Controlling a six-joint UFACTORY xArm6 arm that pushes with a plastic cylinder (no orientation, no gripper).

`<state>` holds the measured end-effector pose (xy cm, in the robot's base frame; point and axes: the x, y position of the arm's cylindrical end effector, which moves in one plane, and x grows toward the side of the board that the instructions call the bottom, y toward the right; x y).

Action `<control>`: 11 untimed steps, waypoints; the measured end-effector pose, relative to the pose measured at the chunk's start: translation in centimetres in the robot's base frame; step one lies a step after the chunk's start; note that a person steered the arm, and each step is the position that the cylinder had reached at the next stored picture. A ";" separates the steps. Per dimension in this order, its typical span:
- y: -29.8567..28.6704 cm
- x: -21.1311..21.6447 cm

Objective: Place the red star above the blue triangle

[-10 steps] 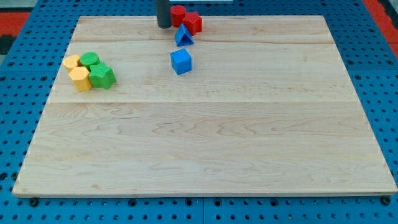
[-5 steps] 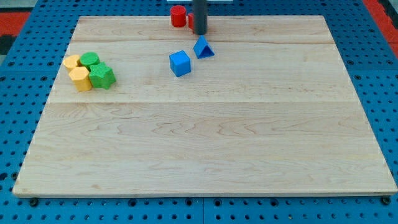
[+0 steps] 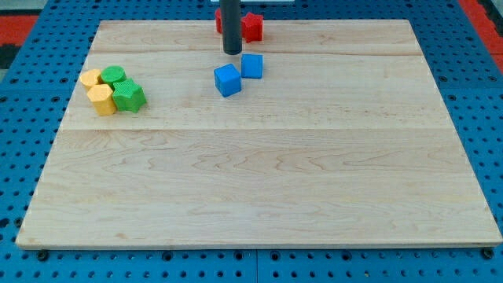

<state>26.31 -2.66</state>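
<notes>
The red star (image 3: pixel 252 26) lies at the view's top edge of the wooden board (image 3: pixel 259 173). The blue triangle (image 3: pixel 251 66) lies below it, a short gap apart, and shows a squarish face. A blue cube (image 3: pixel 227 79) sits just left and below the triangle, close to touching it. My tip (image 3: pixel 231 52) stands left of the red star and up-left of the blue triangle, touching neither as far as I can tell. A red cylinder (image 3: pixel 219 19) is partly hidden behind the rod.
At the board's left sits a tight cluster: two yellow blocks (image 3: pixel 91 78) (image 3: pixel 101 100), a green cylinder (image 3: pixel 114 75) and a green star-like block (image 3: pixel 129 97). Blue pegboard (image 3: pixel 31 102) surrounds the board.
My tip moved left and a little down, uncovering the red star. The blue triangle turned and slid slightly down-left, closer to the blue cube.
</notes>
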 end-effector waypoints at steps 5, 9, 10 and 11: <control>-10.4 -0.5; -25.6 5.8; -22.6 10.0; -18.3 16.7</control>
